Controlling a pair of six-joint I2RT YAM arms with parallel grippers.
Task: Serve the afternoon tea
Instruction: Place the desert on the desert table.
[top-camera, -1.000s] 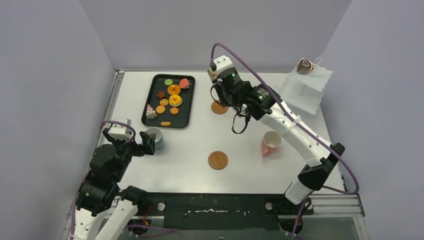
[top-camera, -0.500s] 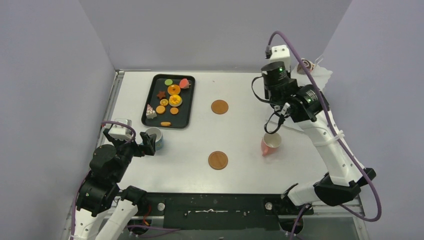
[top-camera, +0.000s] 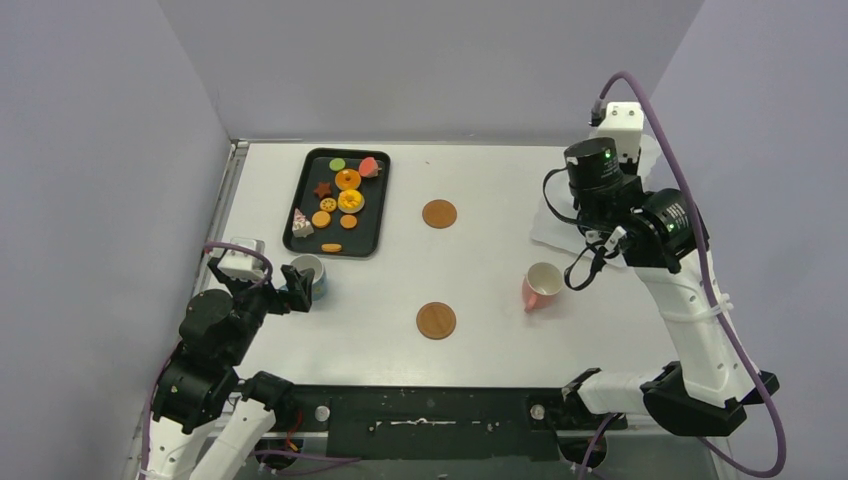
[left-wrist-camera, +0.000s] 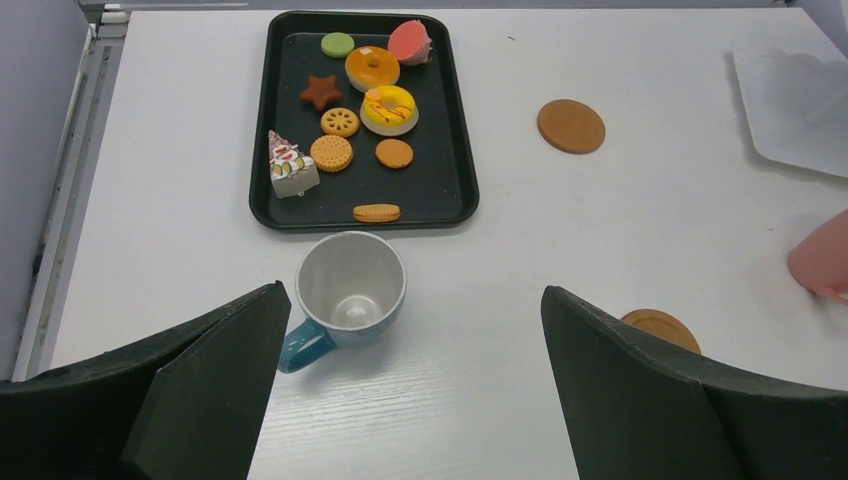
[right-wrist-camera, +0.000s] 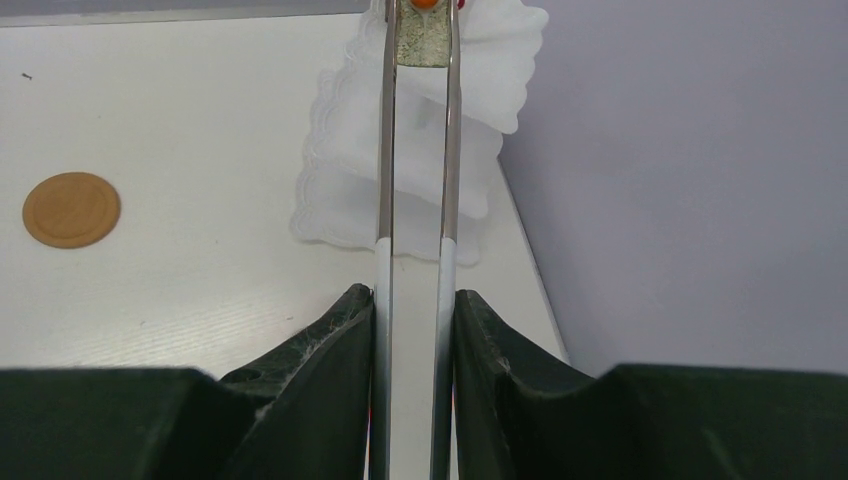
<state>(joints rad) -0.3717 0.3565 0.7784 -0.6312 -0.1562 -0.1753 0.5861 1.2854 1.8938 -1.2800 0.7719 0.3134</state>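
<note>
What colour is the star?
The star is brown; the left wrist view shows it best.

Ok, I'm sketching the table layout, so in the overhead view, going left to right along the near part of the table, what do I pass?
blue cup → near coaster → pink cup
</note>
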